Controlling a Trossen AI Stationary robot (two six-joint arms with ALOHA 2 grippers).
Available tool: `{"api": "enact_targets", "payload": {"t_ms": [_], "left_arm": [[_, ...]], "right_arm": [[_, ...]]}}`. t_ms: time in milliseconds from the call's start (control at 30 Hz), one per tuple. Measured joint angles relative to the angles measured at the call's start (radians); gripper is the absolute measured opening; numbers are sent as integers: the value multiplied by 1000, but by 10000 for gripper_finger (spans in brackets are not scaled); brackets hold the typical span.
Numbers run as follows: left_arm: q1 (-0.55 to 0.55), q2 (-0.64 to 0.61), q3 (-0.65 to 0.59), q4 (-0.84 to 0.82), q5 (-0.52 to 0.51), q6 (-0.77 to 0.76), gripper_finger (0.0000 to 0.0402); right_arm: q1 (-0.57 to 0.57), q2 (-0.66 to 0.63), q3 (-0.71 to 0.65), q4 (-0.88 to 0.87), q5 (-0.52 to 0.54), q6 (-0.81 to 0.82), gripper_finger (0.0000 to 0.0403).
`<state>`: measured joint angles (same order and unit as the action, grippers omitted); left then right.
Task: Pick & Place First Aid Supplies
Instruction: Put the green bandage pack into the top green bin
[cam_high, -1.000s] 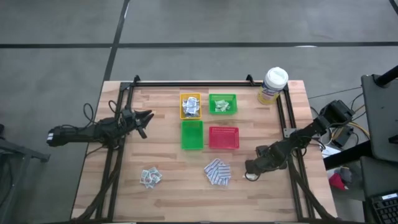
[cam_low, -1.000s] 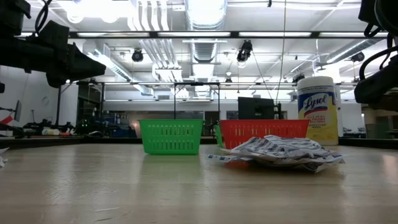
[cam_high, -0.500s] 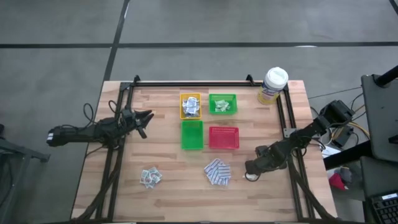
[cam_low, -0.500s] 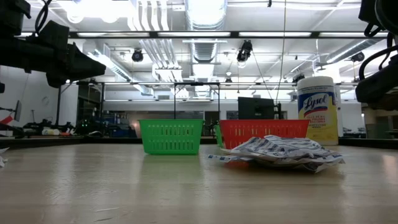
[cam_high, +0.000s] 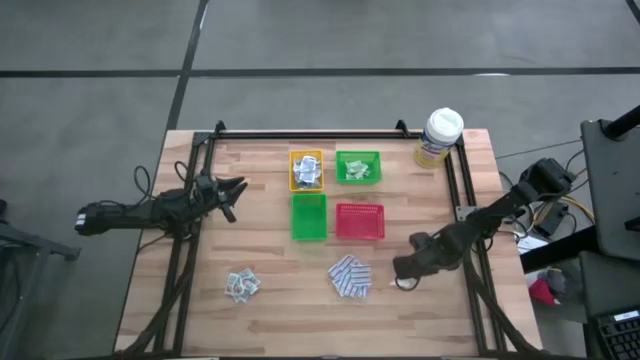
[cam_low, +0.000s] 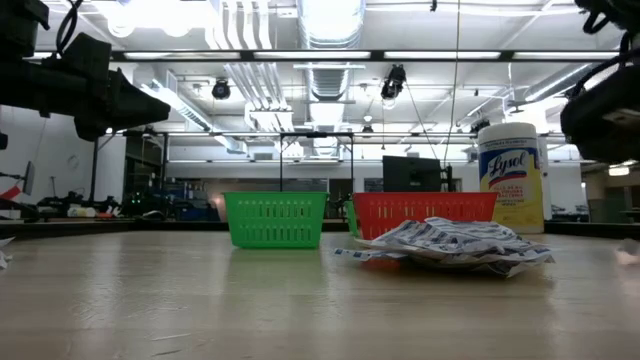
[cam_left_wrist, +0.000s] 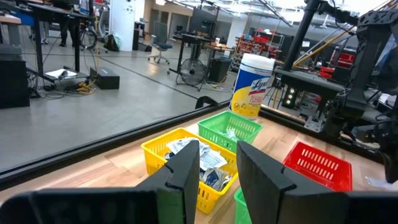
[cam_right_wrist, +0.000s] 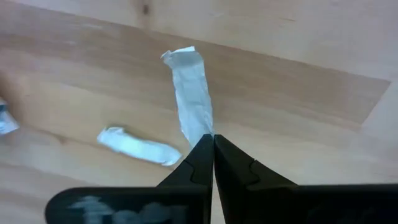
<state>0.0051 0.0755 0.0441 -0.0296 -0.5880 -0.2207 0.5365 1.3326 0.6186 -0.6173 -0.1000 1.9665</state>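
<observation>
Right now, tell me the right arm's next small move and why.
Probably lift straight up. The right gripper is shut on the end of a thin pale strip near the table's right side, a second strip lying loose beside it. Raising it clears the wood before carrying it toward the empty red tray.

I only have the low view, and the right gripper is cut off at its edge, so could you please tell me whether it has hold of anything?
Observer: Yes, the right gripper is shut on the end of a pale strip.
Operator: Thank you. Is anything else next to it?
Observer: A second strip lies loose on the table beside the first.
Operator: And where is the left gripper?
Observer: The left gripper is open, above the table to the left of the yellow tray.
</observation>
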Motion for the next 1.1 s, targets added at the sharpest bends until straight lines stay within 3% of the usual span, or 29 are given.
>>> {"api": "enact_targets", "payload": {"t_ms": [167,333,667,1100], "left_arm": [[0,0,0,0,0,0,108],[0,0,0,0,0,0,108],[0,0,0,2,0,0,108],[0,0,0,2,0,0,108]], "right_arm": [[0,-54,0,3,8,-38,8],[0,-121,0,40,104,-116,8],[0,-219,0,227,451,-454,8],[-1,-231,0,369,919,-834,8]]}}
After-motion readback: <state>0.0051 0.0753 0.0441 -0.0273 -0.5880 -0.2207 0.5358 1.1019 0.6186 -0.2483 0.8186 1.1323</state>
